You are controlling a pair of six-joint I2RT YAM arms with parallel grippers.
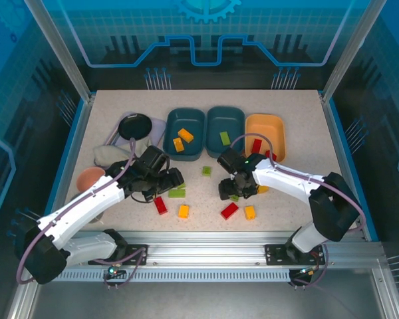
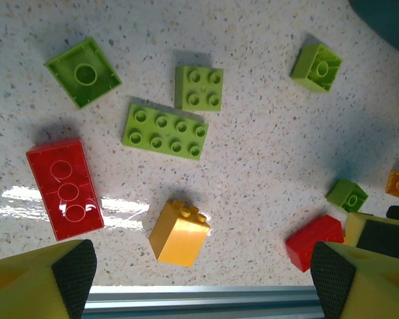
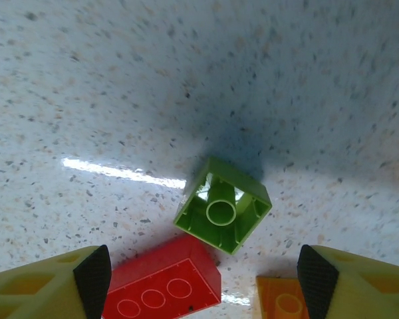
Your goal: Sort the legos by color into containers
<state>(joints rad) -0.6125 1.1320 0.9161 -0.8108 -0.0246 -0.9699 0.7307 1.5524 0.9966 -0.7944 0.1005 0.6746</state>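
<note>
Glossy plastic legos (image 2: 165, 129), speckled semi-gloss table (image 2: 272, 146)

3 trays (image 1: 186, 119), 2 bowls (image 1: 134, 125), approx. 15 legos (image 1: 229, 211).

2 white arms (image 1: 86, 206), black joints (image 1: 151, 163), lilac cables (image 1: 24, 249), yellow fingers (image 2: 16, 292), black pads (image 2: 76, 276)

Yellow fingers (image 2: 72, 274) with black pads are hanging wide apart, holding nothing, over a speckled surface (image 2: 266, 146). Between them, a yellow brick (image 2: 179, 233) is sitting close to the surface's near edge. A long red brick (image 2: 64, 189) is lying beside it toward the left edge, and a flat lime green brick (image 2: 165, 130) is lying farther in.
</note>
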